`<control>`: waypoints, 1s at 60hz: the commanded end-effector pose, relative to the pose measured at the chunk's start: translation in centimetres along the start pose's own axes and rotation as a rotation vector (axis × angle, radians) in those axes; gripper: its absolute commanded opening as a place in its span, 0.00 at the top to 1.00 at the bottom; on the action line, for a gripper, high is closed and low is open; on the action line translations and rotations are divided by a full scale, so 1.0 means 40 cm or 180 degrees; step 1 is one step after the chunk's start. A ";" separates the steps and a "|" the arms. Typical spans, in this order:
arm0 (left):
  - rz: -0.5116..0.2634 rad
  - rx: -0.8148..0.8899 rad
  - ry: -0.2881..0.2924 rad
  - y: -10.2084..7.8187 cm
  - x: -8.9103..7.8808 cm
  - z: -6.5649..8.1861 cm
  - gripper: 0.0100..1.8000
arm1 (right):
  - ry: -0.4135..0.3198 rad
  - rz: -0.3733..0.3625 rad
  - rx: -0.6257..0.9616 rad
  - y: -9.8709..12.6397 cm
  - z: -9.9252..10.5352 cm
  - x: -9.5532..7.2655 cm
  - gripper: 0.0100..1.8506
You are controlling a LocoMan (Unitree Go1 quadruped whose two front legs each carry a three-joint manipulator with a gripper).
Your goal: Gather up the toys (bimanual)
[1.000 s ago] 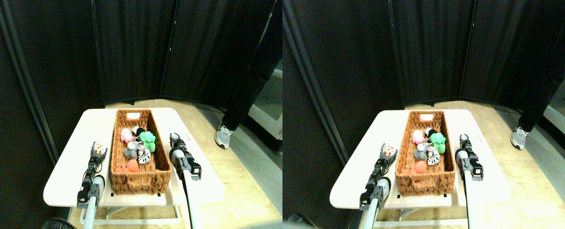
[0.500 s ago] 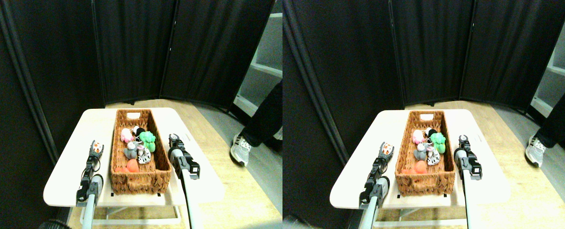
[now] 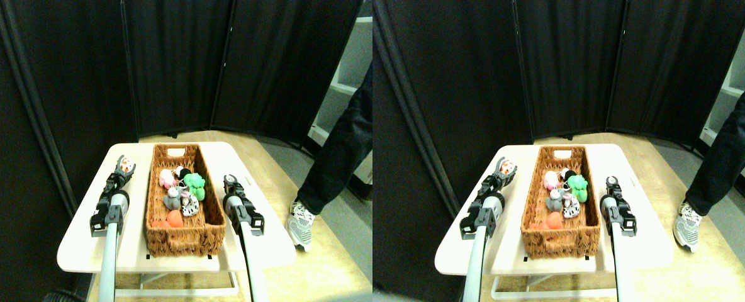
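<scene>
Toys [image 3: 180,192] lie heaped in the wicker basket [image 3: 185,236] on the white tabletop [image 3: 89,242]. Right tool [image 3: 229,183], jaw state unclear, hovers beside the basket. Farther off, left tool [image 3: 124,166] is clamped on an orange-and-white toy [image 3: 124,165].

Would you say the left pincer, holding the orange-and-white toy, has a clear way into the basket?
Probably yes: the left pincer holds the toy raised beside the basket, whose far end looks open.
</scene>
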 end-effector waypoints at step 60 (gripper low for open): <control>-0.0149 -0.0691 0.0708 -0.274 0.035 -0.199 0.98 | -0.0098 0.0164 0.0081 0.009 0.024 0.001 1.00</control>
